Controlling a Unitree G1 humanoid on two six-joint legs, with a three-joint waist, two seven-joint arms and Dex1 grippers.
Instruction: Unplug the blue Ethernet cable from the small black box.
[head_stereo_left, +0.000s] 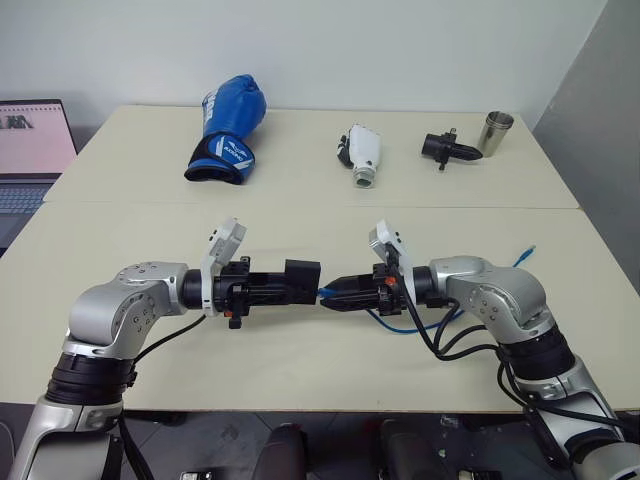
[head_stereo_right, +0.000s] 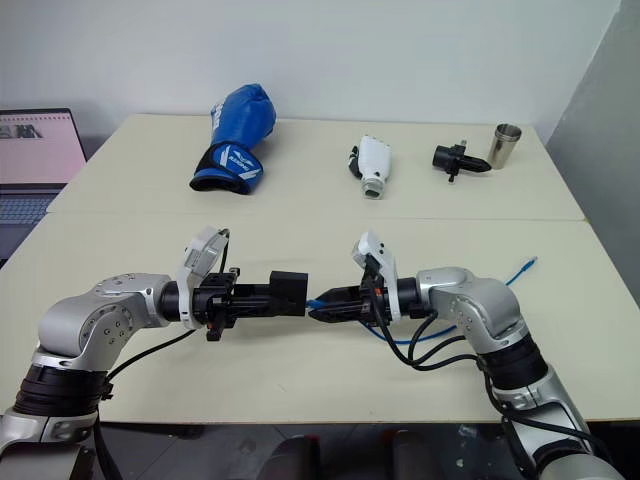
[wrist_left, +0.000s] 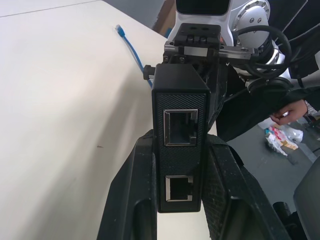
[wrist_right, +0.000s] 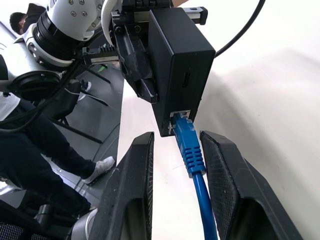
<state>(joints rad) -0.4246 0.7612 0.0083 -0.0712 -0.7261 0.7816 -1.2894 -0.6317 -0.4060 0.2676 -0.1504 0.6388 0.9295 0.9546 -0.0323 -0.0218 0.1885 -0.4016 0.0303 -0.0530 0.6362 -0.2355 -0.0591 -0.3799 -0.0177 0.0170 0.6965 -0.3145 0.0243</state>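
Note:
My left gripper (wrist_left: 182, 140) is shut on the small black box (head_stereo_left: 302, 278) and holds it above the table's near half. Two empty ports on the box (wrist_left: 180, 150) face the left wrist camera. The blue Ethernet cable (wrist_right: 189, 145) has its plug sitting in a port on the box's other side (wrist_right: 182, 55). My right gripper (wrist_right: 178, 136) is open, with one finger on each side of the plug's blue boot and a gap on both sides. The rest of the cable loops over the table (head_stereo_left: 400, 325) to its free end (head_stereo_left: 528, 250).
At the back of the table lie a blue boxing glove (head_stereo_left: 225, 130), a white gadget (head_stereo_left: 362, 155), a black pronged gadget (head_stereo_left: 445, 147) and a metal cup (head_stereo_left: 495, 132). A laptop (head_stereo_left: 30, 150) sits at the far left. A seated person (wrist_right: 20, 135) is beside the table.

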